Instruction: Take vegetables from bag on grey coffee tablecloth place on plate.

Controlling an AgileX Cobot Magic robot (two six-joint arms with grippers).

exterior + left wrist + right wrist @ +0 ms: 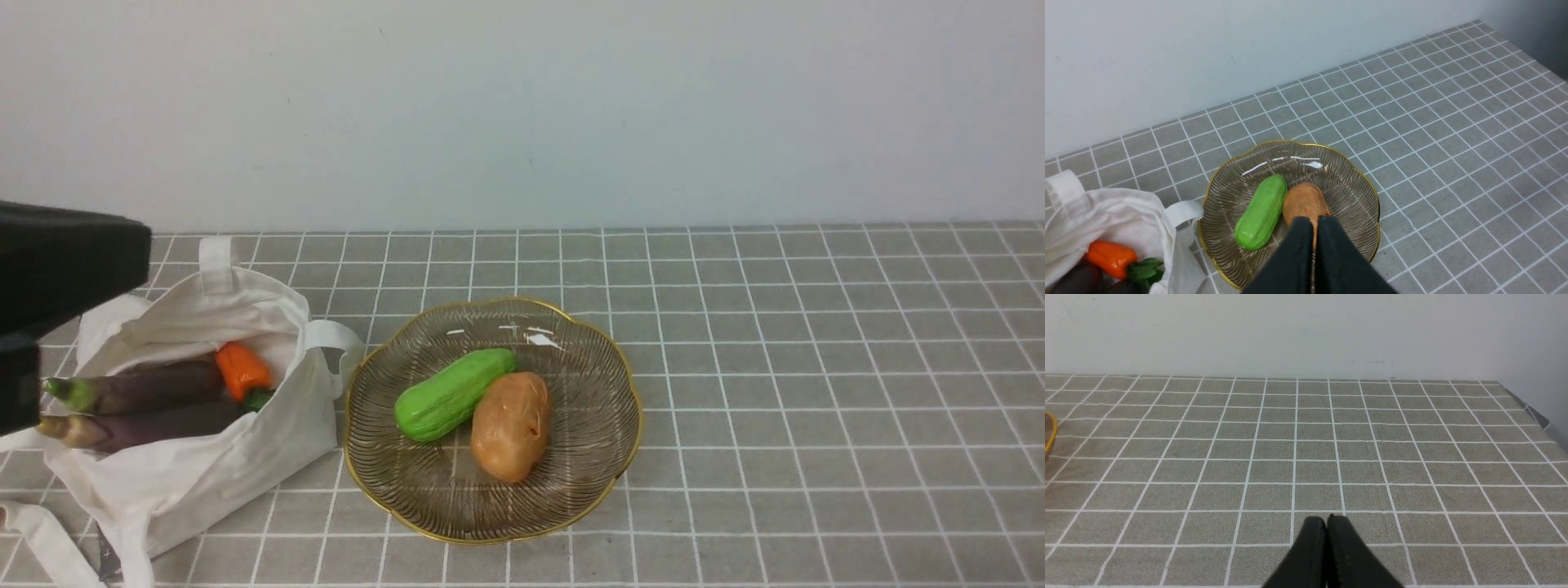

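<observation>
Lying on the plate [589, 384], cucumber [453, 394] touches potato [512, 425] (left gripper [1314, 224] and right gripper [1327, 523] both closed, empty).

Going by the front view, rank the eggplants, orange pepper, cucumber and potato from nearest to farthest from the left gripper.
1. Eggplants: in the bag, stem ends right by the left gripper, at the picture's left edge.
2. Orange pepper: in the bag, at their other end.
3. Cucumber: left half of the plate.
4. Potato: against the cucumber's right side, farthest.
</observation>
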